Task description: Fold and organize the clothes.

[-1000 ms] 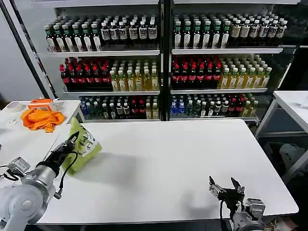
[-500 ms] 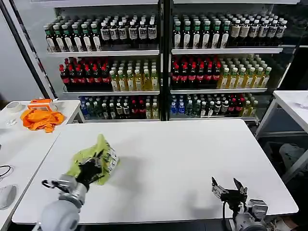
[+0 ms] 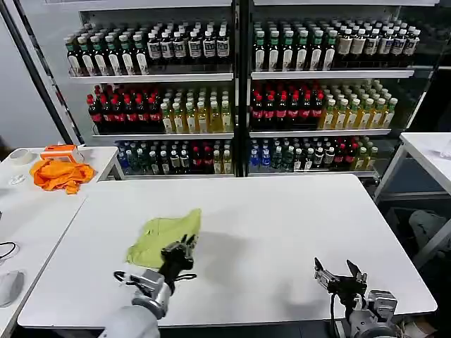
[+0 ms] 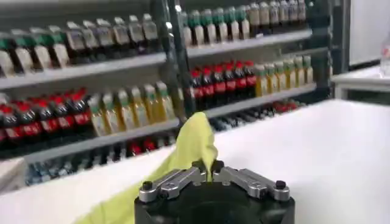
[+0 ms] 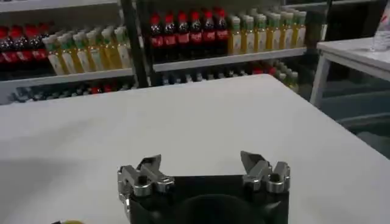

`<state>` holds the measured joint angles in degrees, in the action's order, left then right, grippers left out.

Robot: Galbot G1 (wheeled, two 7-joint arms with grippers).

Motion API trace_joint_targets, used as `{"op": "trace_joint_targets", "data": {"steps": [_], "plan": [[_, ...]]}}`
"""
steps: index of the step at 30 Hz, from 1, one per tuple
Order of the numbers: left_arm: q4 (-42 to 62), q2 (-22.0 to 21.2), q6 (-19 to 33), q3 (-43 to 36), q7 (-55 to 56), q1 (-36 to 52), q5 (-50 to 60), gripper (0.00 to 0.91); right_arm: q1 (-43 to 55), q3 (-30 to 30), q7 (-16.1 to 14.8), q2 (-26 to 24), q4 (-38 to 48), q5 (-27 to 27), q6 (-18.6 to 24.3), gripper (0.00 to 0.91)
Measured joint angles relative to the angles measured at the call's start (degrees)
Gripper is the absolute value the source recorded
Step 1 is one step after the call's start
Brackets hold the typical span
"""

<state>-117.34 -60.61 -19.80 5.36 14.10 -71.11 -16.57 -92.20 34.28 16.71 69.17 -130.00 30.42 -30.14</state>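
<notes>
The T-shirt [image 3: 164, 236] lies partly spread on the white worktop [image 3: 282, 232] near its front-left corner, so the step in hand looks like laying it down; next it needs spreading flat before any fold. The left claw [image 3: 180, 250] is opening at its near edge, while the right claw [image 3: 340, 273] hovers spread wide and empty over the front-right corner.

The left gripper [image 3: 180, 251] sits low over the white table [image 3: 282, 225], near its front-left part, fingers opening at the near edge of the lime T-shirt [image 3: 163, 232]. The right gripper [image 3: 340, 274] waits at the table's front-right edge, its fingers [image 5: 149, 167] spread wide apart, holding nothing.
</notes>
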Motion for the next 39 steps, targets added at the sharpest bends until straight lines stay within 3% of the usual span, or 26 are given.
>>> {"op": "trace_joint_targets", "data": {"steps": [2,3,11,19,29,39], "plan": [[1.13,-1.33,-0.43,-2.04,0.67,0.94,0.42,0.524,0.27,-0.09,-0.05,0.09,-0.08,0.0,-0.15,0.907],[1.63,-2.01,-0.56,-2.99,0.85,1.45,0.47,0.907,0.36,-0.14,-0.07,0.12,-0.11,0.0,-0.19,0.907],[5.55,-8.12,0.46,-9.05,1.81,6.4,-2.01,0.907,1.28,-0.91,-0.64,0.21,-0.28,0.38,-0.2,0.907],[5.21,-10.15,4.39,-9.67,1.49,7.12,-8.03,0.907,3.88,-3.88,-0.29,0.49,0.52,2.56,0.1,0.907],[-0.01,-7.51,8.65,0.59,3.01,1.91,-14.05,0.907,13.27,-15.18,1.17,3.36,5.29,7.7,0.72,0.907],[-4.17,-7.9,11.24,10.83,3.4,-6.0,-16.33,0.907,23.5,-25.49,2.87,9.06,15.35,11.54,1.45,0.907]]}}
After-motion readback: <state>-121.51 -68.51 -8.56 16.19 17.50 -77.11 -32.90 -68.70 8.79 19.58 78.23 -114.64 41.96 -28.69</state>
